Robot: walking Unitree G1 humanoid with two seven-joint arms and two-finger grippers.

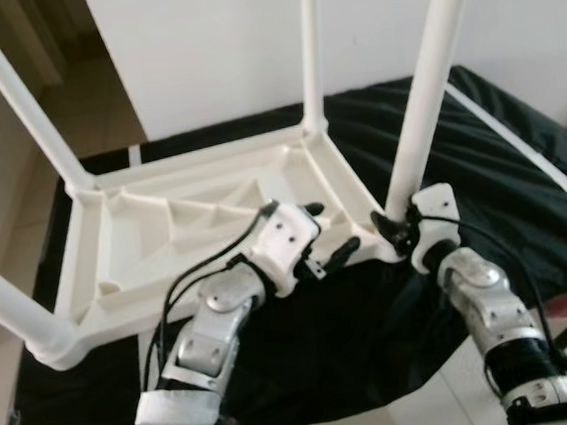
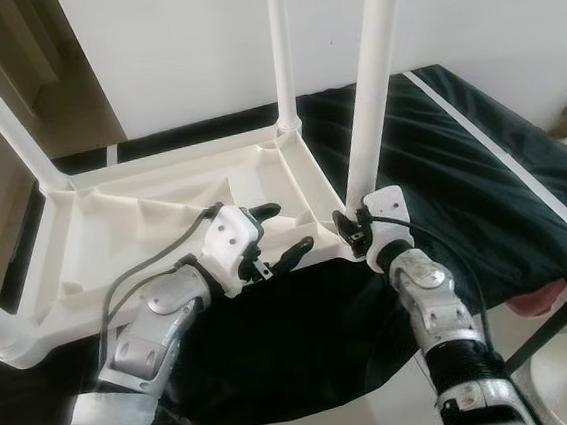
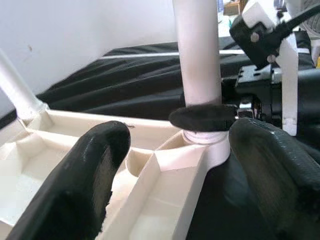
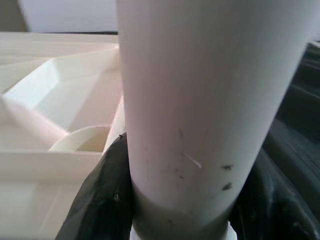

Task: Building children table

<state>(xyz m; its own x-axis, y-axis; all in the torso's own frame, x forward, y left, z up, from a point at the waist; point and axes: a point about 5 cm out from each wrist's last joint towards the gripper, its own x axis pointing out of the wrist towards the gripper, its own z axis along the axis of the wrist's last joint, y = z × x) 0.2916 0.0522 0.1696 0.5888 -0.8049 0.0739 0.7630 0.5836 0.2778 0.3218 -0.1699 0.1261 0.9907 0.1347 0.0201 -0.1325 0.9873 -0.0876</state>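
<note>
With the upturned tabletop (image 1: 165, 234) lying centre-frame on the black cloth (image 1: 480, 163), the right gripper (image 1: 398, 230) clamps the near-right leg (image 1: 424, 108) at its socket while the left gripper (image 1: 328, 236) hovers unclenched beside it; an off-axis push could cock the leg and jam it.

Both silver arms stretched forward, left gripper (image 1: 318, 237) fingers spread apart at the near edge, right gripper (image 1: 393, 225) fingers clamped around a white leg (image 1: 427, 88) at the near right corner.
</note>
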